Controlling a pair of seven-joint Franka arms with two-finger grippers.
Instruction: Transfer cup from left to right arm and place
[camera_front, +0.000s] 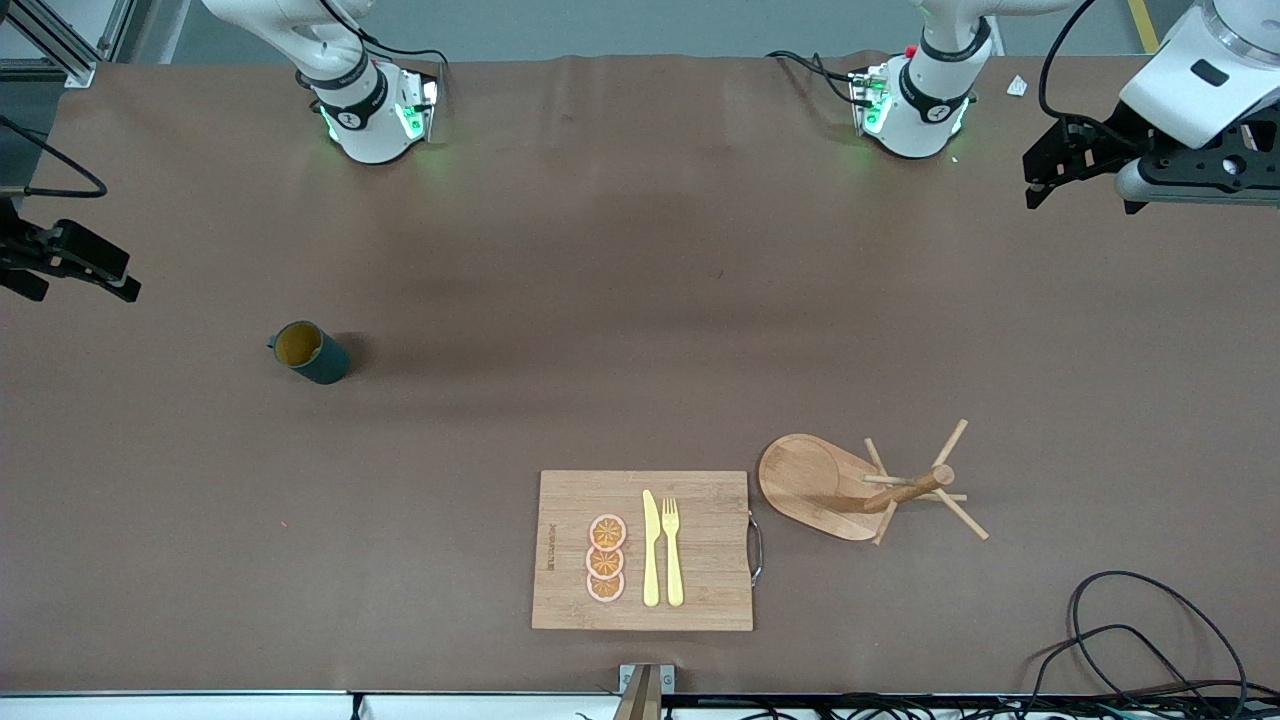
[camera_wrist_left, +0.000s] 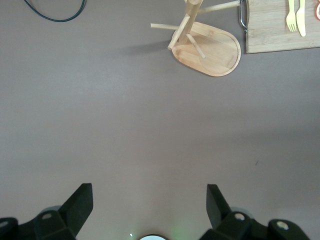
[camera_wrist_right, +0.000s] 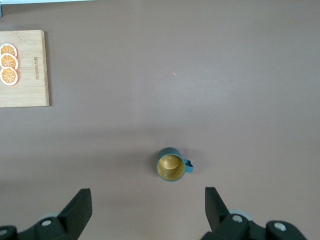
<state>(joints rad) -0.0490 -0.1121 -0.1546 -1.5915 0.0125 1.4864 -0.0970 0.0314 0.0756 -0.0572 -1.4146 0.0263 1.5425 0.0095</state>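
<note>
The cup (camera_front: 308, 352) is a dark teal mug with an ochre inside. It stands upright on the brown table toward the right arm's end and nothing holds it. It also shows in the right wrist view (camera_wrist_right: 171, 165), handle to one side. My right gripper (camera_front: 128, 280) hangs open and empty above the table at the right arm's end, apart from the cup; its jaws stand wide in the right wrist view (camera_wrist_right: 147, 207). My left gripper (camera_front: 1032, 180) hangs open and empty over bare table at the left arm's end (camera_wrist_left: 149, 205).
A bamboo cutting board (camera_front: 700, 590) with orange slices (camera_front: 606, 558), a yellow knife (camera_front: 651, 548) and fork (camera_front: 672, 550) lies near the front edge. A wooden mug tree (camera_front: 880, 488) stands beside it toward the left arm's end. Black cables (camera_front: 1150, 640) lie at the front corner.
</note>
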